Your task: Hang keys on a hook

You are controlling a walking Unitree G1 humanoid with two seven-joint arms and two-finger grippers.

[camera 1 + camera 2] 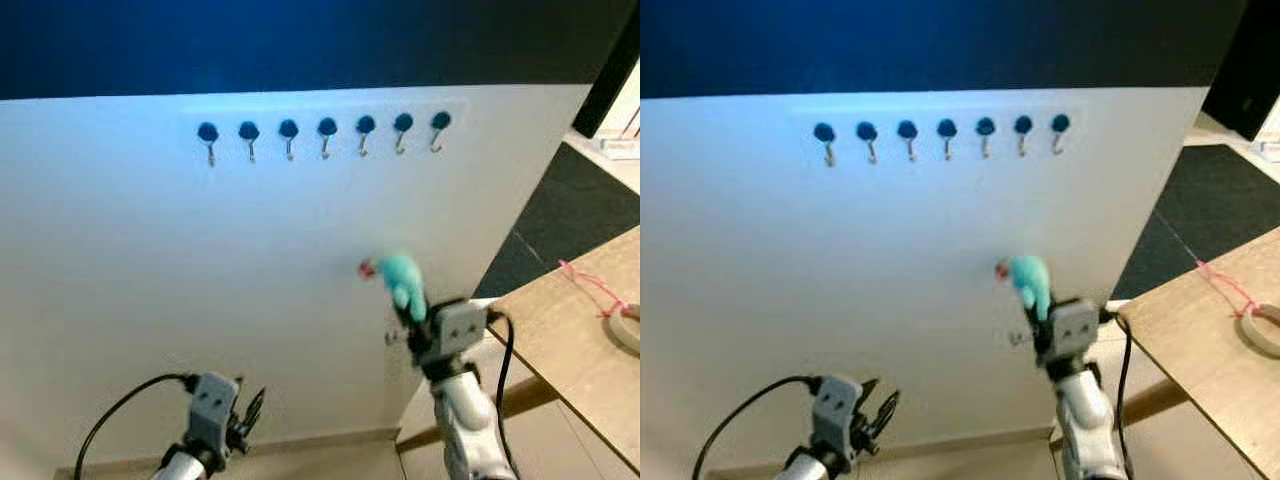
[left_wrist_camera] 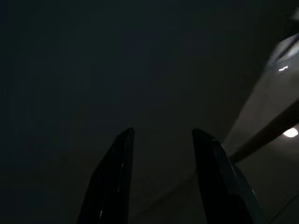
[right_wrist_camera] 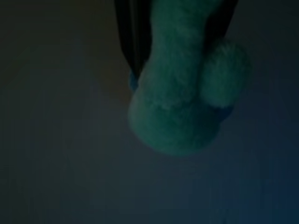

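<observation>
Nearest the camera, the left gripper (image 1: 248, 412) hangs low in front of the white wall (image 1: 150, 300), its two black fingers (image 2: 112, 186) parted with nothing between them. Up and to the right, the right gripper (image 1: 410, 315) is raised in front of the wall, fingers clamped on the teal plush keychain (image 1: 402, 280) — in the right wrist view the fuzzy body (image 3: 182, 93) sits squeezed between the dark fingers. A small red bit (image 1: 366, 268) shows at the plush's upper end; the keys themselves are too blurred to make out. Open wall all around the plush, nothing touching it. To the right, the corner of a wooden table (image 1: 570, 340) juts in beside the right arm, carrying a pink cord (image 1: 590, 285) and a pale ring (image 1: 630, 330). Further up — the row of hooks (image 1: 325, 135), seven dark-capped pegs in a line, all bare, well above the plush with clear wall between. Beyond the wall's right edge lies dark floor (image 1: 575, 210).
</observation>
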